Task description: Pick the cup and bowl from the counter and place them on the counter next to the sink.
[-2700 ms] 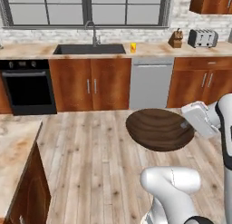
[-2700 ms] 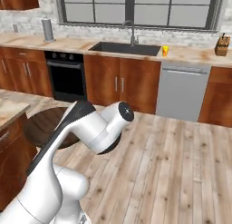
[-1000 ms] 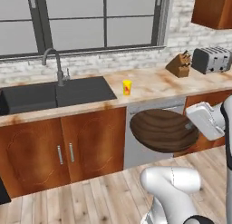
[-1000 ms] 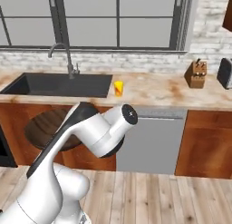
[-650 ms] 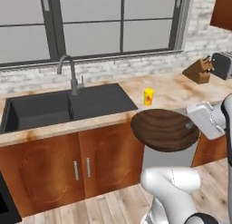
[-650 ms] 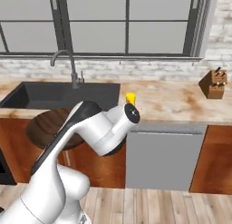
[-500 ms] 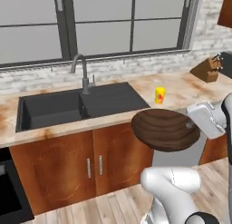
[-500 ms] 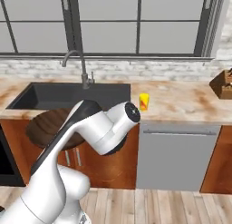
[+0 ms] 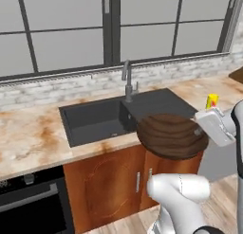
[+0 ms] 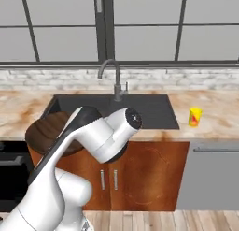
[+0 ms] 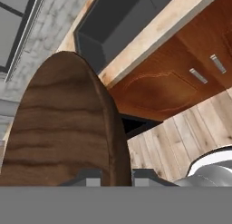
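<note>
- The bowl (image 9: 172, 136) is held in the air in front of the bench (image 9: 33, 138), off any surface, at about the height of the bench top and over the cabinet doors (image 9: 104, 185).
- In the left base view the bowl lies roughly level, a wide flat oval with its grain running side to side; its right rim meets the white hand of the arm.
- In the hand view the bowl (image 11: 63, 128) is seen nearly edge-on from its rim, its long axis running away from the camera towards the sink (image 11: 122, 14).
- The claw (image 11: 115, 177) pinches the near rim of the bowl: one fingertip (image 11: 88, 177) sits on the inner side and the other on the outer side, with the rim between them.
- In the right base view the arm covers only part of the bowl (image 10: 44, 132); much of the bowl shows at the arm's left, in front of the bench edge.
- The cup (image 9: 211, 101) stands upright on the bench to the right of the sink (image 9: 118, 114), near the basin's right edge and well apart from the bowl; its red mark faces the right base camera (image 10: 194, 117).
- The tap (image 10: 112, 80) rises behind the middle of the sink.
- The fingertips are cut off by the bottom of the hand view, so how deep the grip reaches is hard to make out.
</note>
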